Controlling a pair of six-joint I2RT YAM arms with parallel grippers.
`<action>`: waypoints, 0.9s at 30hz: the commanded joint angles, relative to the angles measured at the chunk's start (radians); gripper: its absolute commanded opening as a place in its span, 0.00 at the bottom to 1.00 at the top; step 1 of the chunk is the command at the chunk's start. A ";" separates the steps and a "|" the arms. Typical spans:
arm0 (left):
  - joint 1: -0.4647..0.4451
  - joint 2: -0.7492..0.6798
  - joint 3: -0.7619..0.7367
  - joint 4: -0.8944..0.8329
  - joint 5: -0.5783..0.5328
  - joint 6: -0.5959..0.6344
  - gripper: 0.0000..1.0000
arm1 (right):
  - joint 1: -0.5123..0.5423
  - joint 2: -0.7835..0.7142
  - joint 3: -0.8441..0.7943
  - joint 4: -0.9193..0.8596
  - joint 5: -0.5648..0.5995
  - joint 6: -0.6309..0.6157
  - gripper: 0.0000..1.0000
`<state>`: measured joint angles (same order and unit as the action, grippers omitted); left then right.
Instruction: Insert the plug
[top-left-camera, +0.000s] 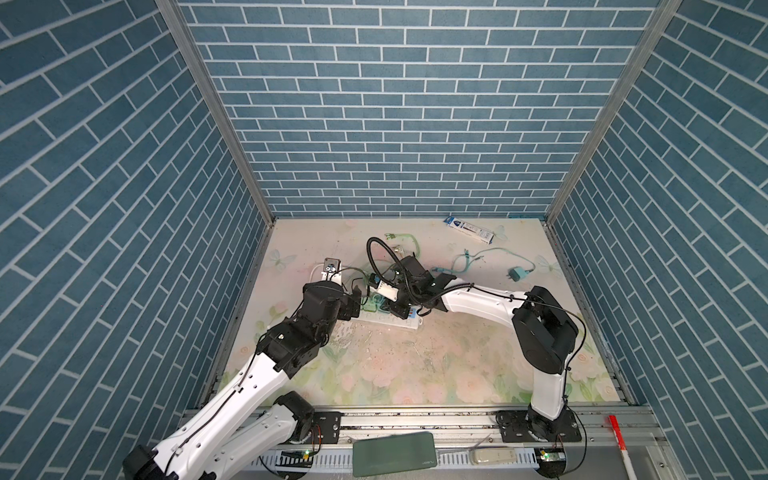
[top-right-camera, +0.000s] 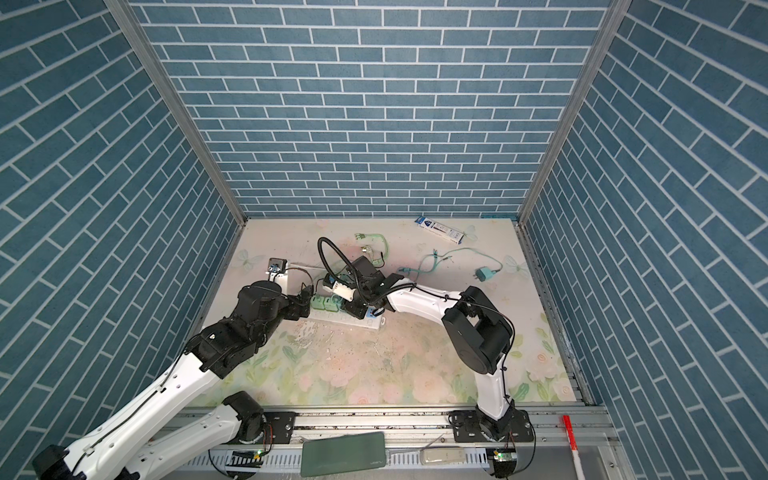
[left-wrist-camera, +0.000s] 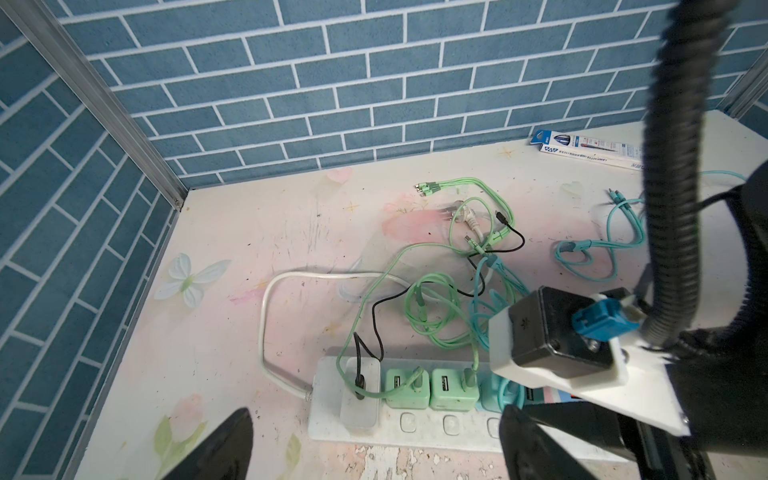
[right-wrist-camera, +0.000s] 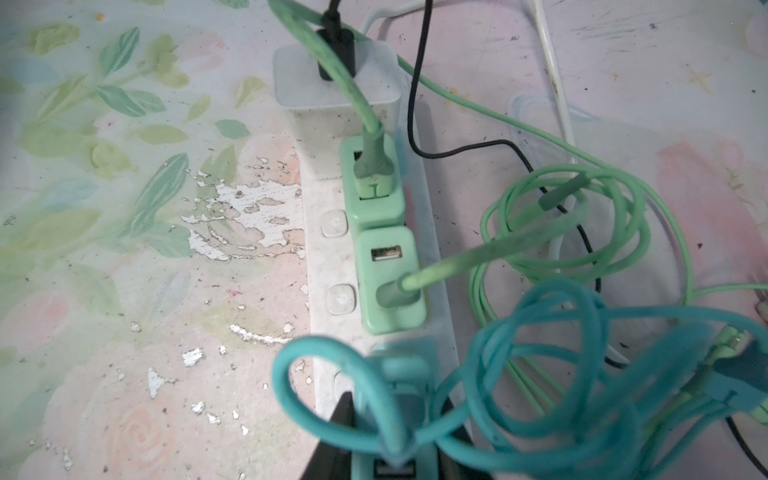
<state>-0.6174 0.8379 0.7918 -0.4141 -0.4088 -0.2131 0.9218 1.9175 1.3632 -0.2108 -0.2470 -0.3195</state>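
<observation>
One teal plug (right-wrist-camera: 405, 399) between closed right jaws, on white strip (right-wrist-camera: 322, 259)

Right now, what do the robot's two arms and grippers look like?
Left arm and right arm: white shell links, black joint housings, thin black cables outside. A black corrugated conduit loops from the right wrist, ending in a blue connector. Left gripper's fingers are black, tapered.

Left arm (top-left-camera: 249, 382) extended forward, wrist level; left gripper (left-wrist-camera: 374, 449) jaws spread wide. Right arm (top-left-camera: 478, 301) folded at elbow, reaching sideways; right gripper (right-wrist-camera: 395, 453) points down, jaws drawn close, just ahead of left gripper's fingertips. Forearms white, wrists black.
</observation>
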 joint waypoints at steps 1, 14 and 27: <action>0.007 -0.001 0.023 -0.001 -0.001 -0.007 0.93 | 0.002 -0.041 -0.024 -0.006 0.008 -0.021 0.00; 0.007 0.005 0.033 -0.006 0.004 -0.008 0.93 | -0.012 -0.057 -0.059 0.090 -0.062 -0.019 0.00; 0.007 0.012 0.043 -0.012 0.004 -0.003 0.93 | -0.023 -0.006 -0.062 0.141 -0.079 -0.039 0.00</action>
<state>-0.6174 0.8452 0.8040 -0.4145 -0.4034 -0.2134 0.9035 1.8973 1.3224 -0.1154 -0.2974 -0.3199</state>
